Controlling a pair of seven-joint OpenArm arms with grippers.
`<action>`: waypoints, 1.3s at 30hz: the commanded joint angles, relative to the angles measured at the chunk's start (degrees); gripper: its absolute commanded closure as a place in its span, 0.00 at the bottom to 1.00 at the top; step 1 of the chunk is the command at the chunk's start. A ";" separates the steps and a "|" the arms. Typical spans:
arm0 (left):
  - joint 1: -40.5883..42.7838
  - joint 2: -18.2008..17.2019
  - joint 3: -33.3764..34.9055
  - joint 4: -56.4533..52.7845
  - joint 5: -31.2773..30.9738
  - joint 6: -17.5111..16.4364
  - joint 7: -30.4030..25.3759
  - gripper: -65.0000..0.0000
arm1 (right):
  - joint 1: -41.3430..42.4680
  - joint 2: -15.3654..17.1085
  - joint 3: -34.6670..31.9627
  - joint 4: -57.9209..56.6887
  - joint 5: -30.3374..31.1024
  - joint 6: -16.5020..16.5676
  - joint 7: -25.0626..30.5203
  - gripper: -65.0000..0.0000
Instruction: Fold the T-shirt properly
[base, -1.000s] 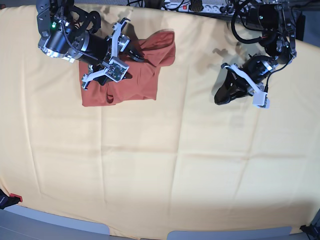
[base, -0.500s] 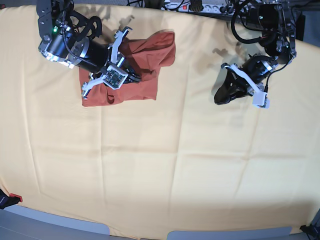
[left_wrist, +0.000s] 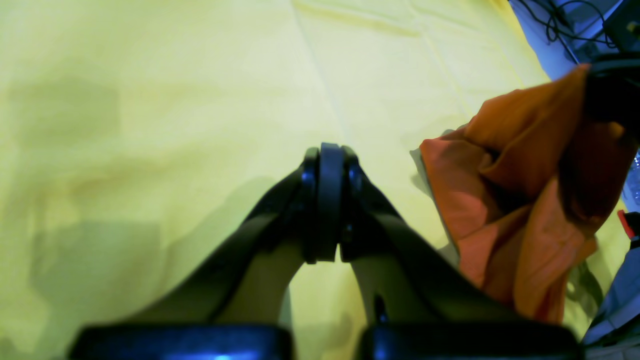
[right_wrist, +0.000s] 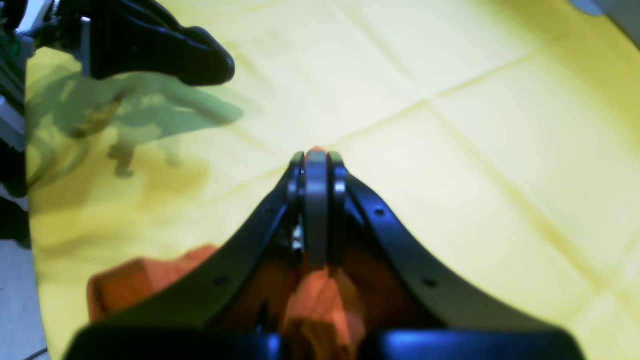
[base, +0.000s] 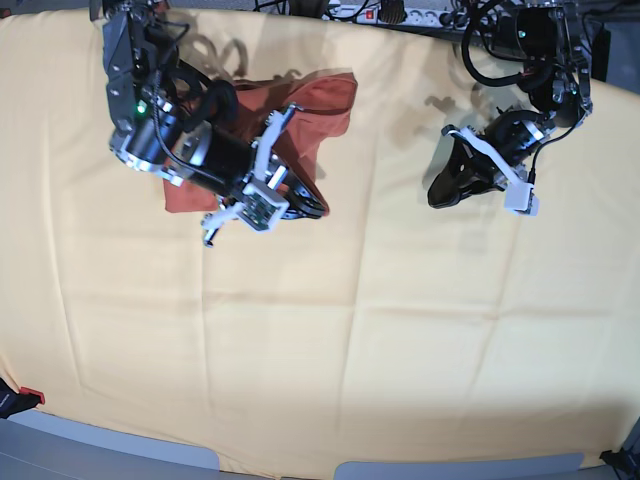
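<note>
Base view: right claw (base: 305, 207) clamps T-shirt (base: 320, 110), arm hiding most; left claw (base: 440, 195) closed, empty.

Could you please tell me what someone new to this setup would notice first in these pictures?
First, the crumpled rust-orange cotton T-shirt at the upper left of the base view, bright against the large pale yellow cloth covering the table. The right gripper is shut on the shirt's edge, with the black arm lying over it. The left gripper hangs shut and empty at the far right.
</note>
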 joint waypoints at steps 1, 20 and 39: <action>-0.31 -0.59 -0.33 0.92 -1.16 -0.44 -1.25 1.00 | 1.53 -0.52 -0.87 -0.68 0.83 0.23 1.64 1.00; -0.33 -0.57 -0.33 0.92 -0.98 -0.44 -1.29 1.00 | 9.84 -6.21 -4.74 -11.34 -6.62 -0.96 1.66 0.60; -0.33 -0.57 -0.33 0.92 0.31 -0.44 -1.31 1.00 | 0.90 -3.96 -0.92 3.61 -5.55 -4.85 -13.33 1.00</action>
